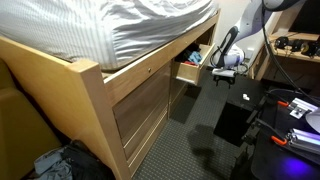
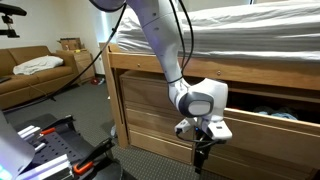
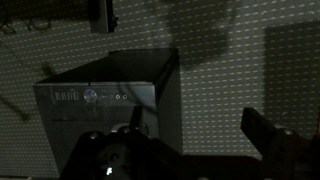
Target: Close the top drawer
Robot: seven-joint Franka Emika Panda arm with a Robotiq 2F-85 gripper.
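The top drawer (image 2: 268, 132) stands pulled out from the light-wood bed frame (image 2: 150, 100), just below the mattress and its striped sheet (image 1: 130, 30). In an exterior view, a few colourful clothes (image 2: 284, 115) show in its shadowed inside, too small to tell apart. Your tool (image 2: 202, 156) hangs in front of the bed frame and points down at the dark carpet (image 1: 190, 140). It is near the open top drawer but not touching it. In an exterior view the top drawer (image 1: 187, 72) juts out beside the tool (image 1: 226, 76), with a strip of carpet between them. In the wrist view your tool (image 3: 195, 140) has its two fingers (image 3: 268, 135) spread wide apart with nothing between them. They hang above a grey box (image 3: 110, 95) that rests on the carpet; its contents cannot be seen. A brown sofa (image 2: 30, 70) stands well apart from the bed.
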